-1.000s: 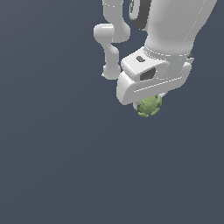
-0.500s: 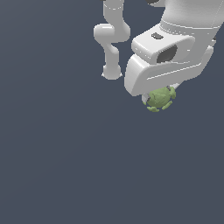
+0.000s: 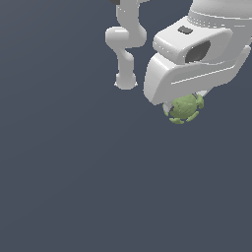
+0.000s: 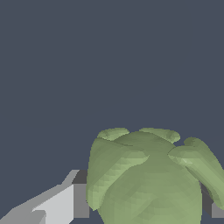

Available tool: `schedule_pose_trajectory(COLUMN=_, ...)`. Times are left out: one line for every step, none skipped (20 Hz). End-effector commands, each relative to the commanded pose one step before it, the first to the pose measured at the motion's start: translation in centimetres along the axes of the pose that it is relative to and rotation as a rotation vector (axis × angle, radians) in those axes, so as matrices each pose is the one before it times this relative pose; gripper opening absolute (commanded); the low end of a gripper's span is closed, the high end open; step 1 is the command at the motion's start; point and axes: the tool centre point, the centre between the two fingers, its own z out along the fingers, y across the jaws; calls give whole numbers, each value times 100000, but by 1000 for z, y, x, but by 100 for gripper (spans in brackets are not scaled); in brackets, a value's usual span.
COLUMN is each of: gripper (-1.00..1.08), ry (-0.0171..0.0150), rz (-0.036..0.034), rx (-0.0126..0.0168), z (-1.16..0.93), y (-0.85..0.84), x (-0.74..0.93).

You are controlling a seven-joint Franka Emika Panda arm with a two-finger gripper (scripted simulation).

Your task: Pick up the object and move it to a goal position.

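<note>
The object [image 3: 184,108] is a small light-green lump with a knobbly rim, hanging just under the white hand of the arm at the exterior view's upper right. My gripper [image 3: 186,104] is shut on it; the hand's body hides most of the fingers in the exterior view. In the wrist view the object [image 4: 148,175] fills the gap between the two grey fingertips, and one finger [image 4: 65,201] presses against its side. The lump is held up off the dark surface.
The arm's white links and base [image 3: 126,78] rise behind the hand at the top middle of the exterior view. A plain dark blue-grey floor [image 3: 74,187] spreads all around.
The gripper has carried the object toward the exterior view's right and slightly upward over the last second, and the hand looks larger in the frame.
</note>
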Motion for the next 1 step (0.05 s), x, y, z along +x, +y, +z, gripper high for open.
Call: schedule_pose_trajectory(gripper=-100, ry=-3, rz=-19, rx=-15, z=-69, y=-20, x=51)
